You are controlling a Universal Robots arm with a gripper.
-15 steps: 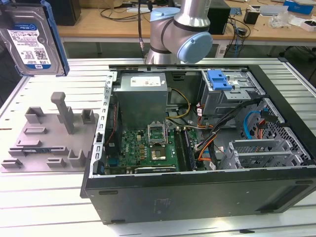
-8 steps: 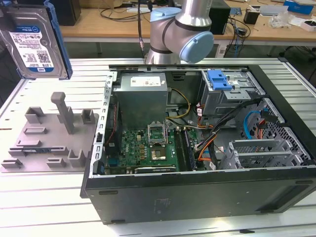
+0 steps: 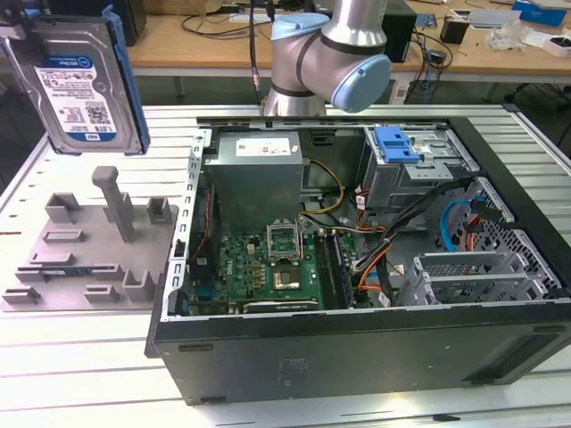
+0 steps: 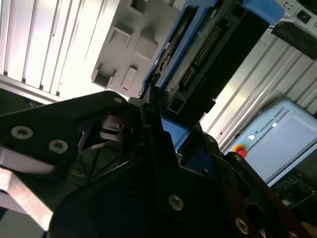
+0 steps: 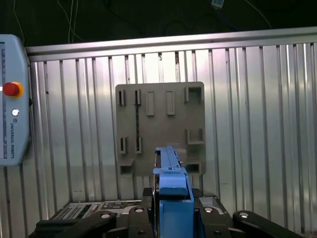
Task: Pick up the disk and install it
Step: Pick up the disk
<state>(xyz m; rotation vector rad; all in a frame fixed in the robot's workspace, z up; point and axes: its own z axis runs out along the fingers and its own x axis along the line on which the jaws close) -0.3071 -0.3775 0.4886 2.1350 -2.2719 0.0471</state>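
Item: disk point(image 3: 85, 89), silver drive in blue carrier.
Location: aloft above grey slotted fixture point(image 3: 89, 245), not touching it; long axis near upright.
Holder: gripper point(image 5: 171, 201), jaws clamped on carrier end; disk extends straight out from jaws toward fixture.
Open computer case point(image 3: 357, 357): beside fixture on bench point(image 3: 53, 357), toward exterior view's right; drive cage point(image 3: 419, 165) at case corner farthest from fixture.

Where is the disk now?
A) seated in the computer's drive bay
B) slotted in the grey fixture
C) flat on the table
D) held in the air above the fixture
D: the disk hangs clear above the fixture in the exterior view, its blue carrier clamped in the gripper.
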